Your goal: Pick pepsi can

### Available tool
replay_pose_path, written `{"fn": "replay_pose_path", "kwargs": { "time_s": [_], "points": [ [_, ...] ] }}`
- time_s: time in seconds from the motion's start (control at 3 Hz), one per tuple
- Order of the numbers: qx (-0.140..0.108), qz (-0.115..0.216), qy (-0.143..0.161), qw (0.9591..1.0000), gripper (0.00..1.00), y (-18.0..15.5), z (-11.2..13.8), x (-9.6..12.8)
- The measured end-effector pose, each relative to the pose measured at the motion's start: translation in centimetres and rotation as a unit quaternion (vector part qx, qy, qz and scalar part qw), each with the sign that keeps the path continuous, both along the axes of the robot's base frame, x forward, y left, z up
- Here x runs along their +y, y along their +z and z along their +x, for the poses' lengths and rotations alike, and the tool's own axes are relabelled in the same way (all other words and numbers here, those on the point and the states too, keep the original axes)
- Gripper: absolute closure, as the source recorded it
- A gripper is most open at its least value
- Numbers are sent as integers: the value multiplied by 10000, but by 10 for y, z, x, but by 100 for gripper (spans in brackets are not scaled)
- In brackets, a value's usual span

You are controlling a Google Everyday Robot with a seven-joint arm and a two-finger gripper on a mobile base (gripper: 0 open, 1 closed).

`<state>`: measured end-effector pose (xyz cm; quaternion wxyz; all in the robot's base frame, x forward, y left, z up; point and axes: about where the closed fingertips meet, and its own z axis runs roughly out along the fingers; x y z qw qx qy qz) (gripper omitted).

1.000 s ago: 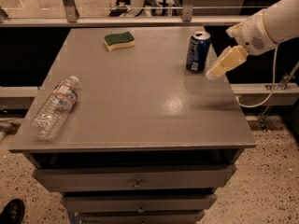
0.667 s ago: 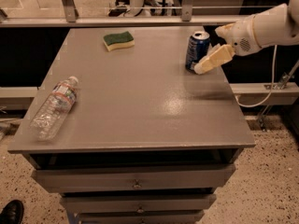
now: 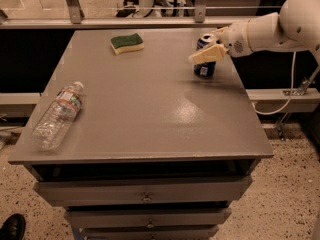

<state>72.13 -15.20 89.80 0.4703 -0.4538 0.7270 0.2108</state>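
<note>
The pepsi can (image 3: pixel 204 69), dark blue with a silver top rim, stands upright on the grey table (image 3: pixel 150 114) near its far right edge. My gripper (image 3: pixel 204 47) reaches in from the right on a white arm (image 3: pixel 270 29). It is open, with its jaws on either side of the can's upper part. The near cream finger (image 3: pixel 206 55) crosses in front of the can and hides part of it. The can rests on the table.
A clear plastic water bottle (image 3: pixel 57 115) lies on its side at the table's left edge. A green and yellow sponge (image 3: pixel 126 43) lies at the far middle. Drawers (image 3: pixel 145 196) sit below the tabletop. A rail (image 3: pixel 125 21) runs behind the table.
My gripper has moved left from beside the can to around its upper part. The can has shifted slightly left; the bottle and the sponge have not moved.
</note>
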Motion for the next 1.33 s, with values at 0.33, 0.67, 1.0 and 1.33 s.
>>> {"fn": "replay_pose_path", "kwargs": {
  "time_s": [0.33,0.67,1.0,1.33],
  "points": [
    [-47,113,-43,9999,64,3,3,-5],
    [-133,295,-54,9995,95,29,-4,-10],
    [-216,444,-6,9988,100,69,-11,-8],
    [-216,444,-6,9988,100,69,-11,-8]
  ]
}}
